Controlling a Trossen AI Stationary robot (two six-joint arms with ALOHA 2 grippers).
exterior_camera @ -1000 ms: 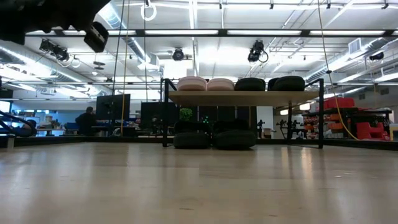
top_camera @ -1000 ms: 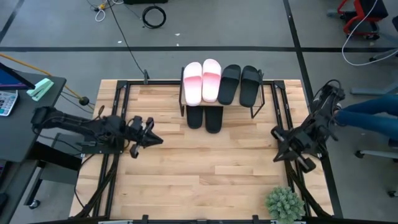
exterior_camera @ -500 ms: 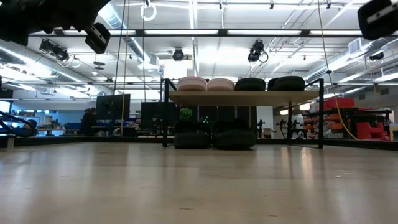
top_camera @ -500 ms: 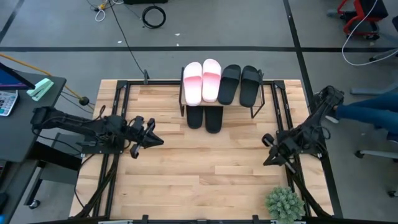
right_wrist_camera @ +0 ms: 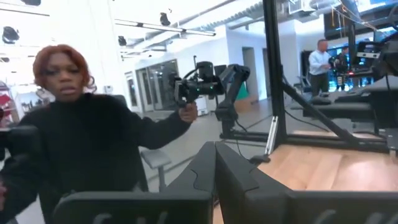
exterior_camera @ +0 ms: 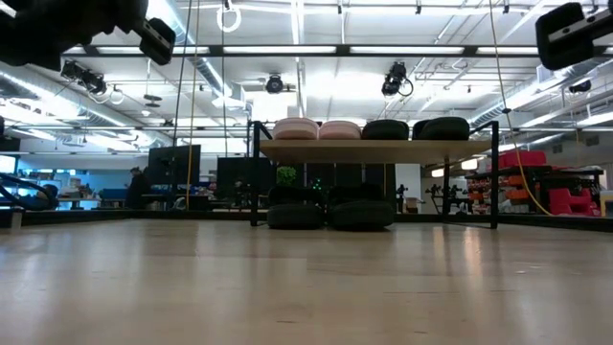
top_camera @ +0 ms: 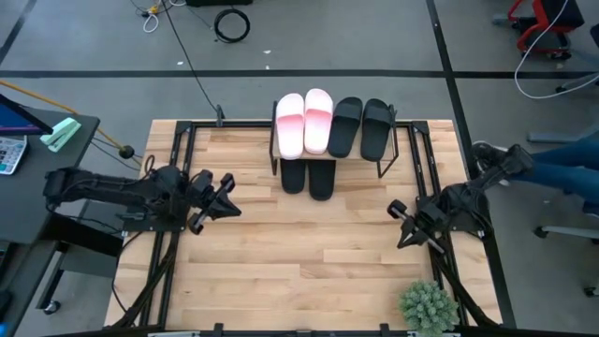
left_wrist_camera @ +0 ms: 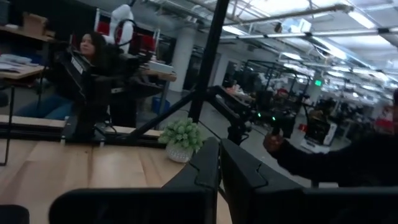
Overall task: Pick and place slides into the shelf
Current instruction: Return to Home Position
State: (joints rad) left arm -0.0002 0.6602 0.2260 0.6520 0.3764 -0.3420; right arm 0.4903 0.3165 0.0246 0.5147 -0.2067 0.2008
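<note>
All six slides are in the shelf (exterior_camera: 374, 150) at the far middle of the bench (top_camera: 309, 267): the pink pair (top_camera: 304, 122) and a black pair (top_camera: 362, 126) on the board, the lower black pair (top_camera: 307, 178) beneath, long axes pointing away from the robot. The left hand (top_camera: 223, 197) and the right hand (top_camera: 404, 227) hang well apart on either side, empty, their fingers seemingly pressed together.

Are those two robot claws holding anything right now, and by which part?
Nothing. The left gripper and the right gripper are both shut and empty; all six slides sit on or under the shelf.
</note>
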